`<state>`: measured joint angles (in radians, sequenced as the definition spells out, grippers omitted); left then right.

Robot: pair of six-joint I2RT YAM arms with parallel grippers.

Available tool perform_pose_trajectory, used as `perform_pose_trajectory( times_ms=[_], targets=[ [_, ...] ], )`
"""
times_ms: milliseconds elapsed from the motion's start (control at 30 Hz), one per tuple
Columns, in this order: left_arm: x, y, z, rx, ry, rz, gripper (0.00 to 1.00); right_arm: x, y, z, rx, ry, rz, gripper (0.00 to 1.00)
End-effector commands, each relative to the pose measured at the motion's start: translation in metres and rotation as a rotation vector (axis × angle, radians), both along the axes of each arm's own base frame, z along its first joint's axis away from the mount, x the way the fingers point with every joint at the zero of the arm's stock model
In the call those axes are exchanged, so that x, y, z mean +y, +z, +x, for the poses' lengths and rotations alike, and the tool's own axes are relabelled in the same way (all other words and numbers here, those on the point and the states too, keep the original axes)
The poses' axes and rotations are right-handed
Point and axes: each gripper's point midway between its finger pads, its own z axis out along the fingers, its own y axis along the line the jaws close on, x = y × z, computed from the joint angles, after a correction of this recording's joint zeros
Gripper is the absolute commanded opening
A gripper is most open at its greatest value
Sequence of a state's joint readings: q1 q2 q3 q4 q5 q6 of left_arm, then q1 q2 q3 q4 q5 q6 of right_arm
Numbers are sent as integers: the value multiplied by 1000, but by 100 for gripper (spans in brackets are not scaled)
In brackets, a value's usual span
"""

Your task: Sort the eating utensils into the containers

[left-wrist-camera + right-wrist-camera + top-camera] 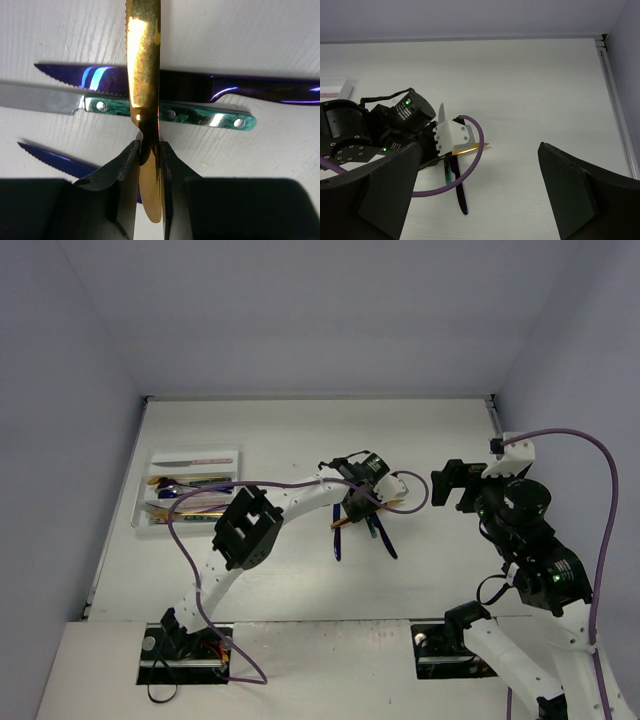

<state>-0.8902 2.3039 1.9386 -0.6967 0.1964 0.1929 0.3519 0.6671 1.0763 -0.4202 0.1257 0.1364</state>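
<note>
Top external view: the tray point(148, 462) sits by the left edge of the table point(300, 430), with several utensils point(190, 502) already in it. Mid-table, my left gripper point(149, 150) pinches the gold knife point(144, 60) by its thin edges, where it lies crosswise on a blue knife point(250, 90) and a teal knife point(200, 116). With so narrow a hold, I judge it may twist or slip as I lift, or drag those two along. My right gripper point(479, 165) hangs spread wide and empty, nearer the right edge.

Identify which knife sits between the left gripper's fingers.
The gold knife, lying crosswise atop a blue knife and the green-handled knife; the left gripper pinches only it.
</note>
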Motion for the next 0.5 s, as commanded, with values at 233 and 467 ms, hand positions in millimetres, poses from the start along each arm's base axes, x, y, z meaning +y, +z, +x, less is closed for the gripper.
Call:
perform_pose_trajectory(
  times_ms=[233,467],
  targets=[
    [25,110,28,-87,251,-234,0,-5,47,1,-126,-23,28,100],
    [105,165,91,-116,774,-532,0,-6,43,7,-110,-27,-4,100]
  ],
)
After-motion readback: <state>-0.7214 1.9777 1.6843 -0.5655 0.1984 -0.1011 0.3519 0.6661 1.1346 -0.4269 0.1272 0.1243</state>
